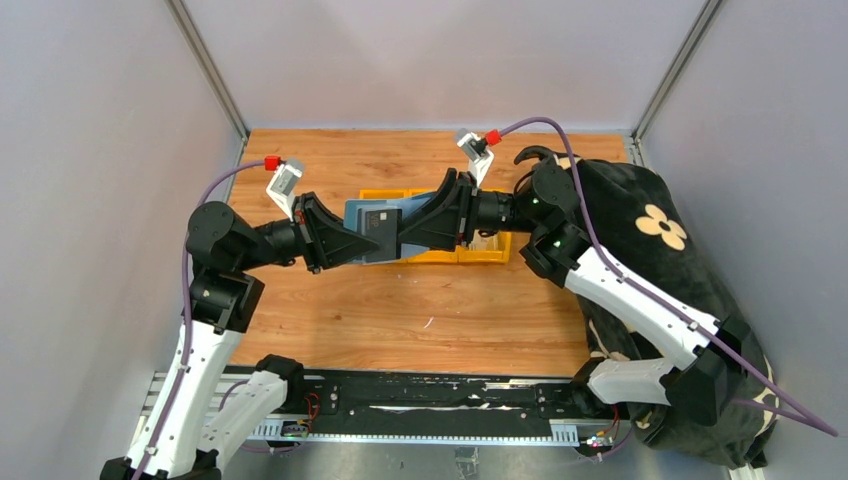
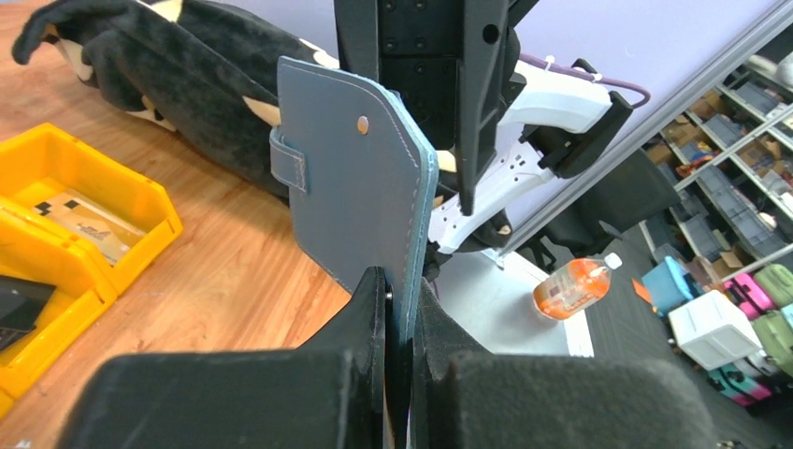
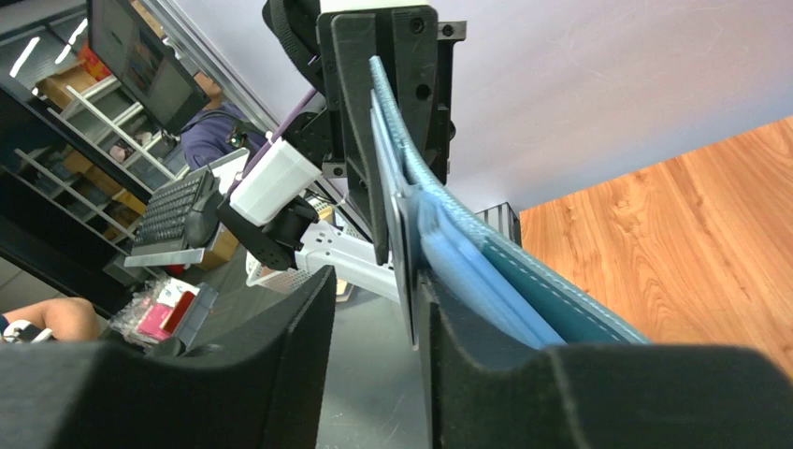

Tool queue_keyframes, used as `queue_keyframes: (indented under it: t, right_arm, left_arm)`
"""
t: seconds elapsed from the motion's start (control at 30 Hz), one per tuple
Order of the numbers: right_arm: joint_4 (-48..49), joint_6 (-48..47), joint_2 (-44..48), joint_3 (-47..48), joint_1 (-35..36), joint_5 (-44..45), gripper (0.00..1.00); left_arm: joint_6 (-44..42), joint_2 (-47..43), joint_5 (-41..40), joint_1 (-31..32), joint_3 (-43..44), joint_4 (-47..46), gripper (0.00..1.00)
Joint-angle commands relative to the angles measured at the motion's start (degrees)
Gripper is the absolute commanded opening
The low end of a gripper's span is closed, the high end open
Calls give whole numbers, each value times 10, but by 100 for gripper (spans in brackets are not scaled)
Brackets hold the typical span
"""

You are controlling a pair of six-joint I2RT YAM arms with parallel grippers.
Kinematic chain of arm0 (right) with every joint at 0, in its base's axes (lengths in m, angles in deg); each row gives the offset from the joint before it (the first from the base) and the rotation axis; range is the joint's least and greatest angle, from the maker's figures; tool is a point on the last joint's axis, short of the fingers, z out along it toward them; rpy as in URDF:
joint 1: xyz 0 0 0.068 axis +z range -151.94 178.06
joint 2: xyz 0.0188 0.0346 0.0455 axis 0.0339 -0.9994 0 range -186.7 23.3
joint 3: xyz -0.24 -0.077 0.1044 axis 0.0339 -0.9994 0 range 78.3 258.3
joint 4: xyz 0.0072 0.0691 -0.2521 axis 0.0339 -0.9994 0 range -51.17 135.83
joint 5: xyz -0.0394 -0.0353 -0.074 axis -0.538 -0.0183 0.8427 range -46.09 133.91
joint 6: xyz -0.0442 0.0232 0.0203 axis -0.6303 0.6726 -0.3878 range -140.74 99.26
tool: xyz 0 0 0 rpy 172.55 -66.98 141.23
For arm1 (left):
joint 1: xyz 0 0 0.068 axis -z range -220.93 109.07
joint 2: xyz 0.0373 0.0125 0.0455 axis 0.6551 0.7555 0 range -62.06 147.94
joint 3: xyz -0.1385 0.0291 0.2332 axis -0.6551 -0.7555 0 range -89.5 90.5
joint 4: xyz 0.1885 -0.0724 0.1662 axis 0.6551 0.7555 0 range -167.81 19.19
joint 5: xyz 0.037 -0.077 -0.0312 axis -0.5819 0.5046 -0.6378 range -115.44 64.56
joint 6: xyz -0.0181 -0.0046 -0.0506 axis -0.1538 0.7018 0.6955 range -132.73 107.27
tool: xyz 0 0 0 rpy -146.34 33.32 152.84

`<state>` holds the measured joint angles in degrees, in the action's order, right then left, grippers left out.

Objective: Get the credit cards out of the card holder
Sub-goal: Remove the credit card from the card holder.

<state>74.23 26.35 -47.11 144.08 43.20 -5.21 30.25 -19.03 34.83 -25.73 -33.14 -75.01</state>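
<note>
1. The left hand [image 2: 397, 285] is pressed tight on the lower edge of the card holder [image 2: 355, 196], holding it upright in the air.
2. From above, the holder hangs between both arms, over the yellow bins [image 1: 482, 250] at the middle of the table [image 1: 420, 310].
3. A dark grey card [image 1: 378, 224] lies against the holder's face, right at the tips of the right hand [image 1: 405, 238].
4. The right hand's fingers are spread. The thin card edges and the holder rest against one finger, and the other finger stands clear of them.
5. A black plush toy [image 1: 650, 260] lies along the table's right side.
</note>
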Motion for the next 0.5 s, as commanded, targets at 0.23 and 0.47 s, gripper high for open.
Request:
queue_keyframes:
  t: [0.23, 0.47]
  right_arm:
    - [31, 12, -37, -3, 22, 14, 25]
    - [-54, -47, -31, 2, 33, 89, 16]
  left_arm:
    - [-44, 1, -5, 2, 18, 39, 11]
    - [-2, -7, 21, 2, 4, -13, 17]
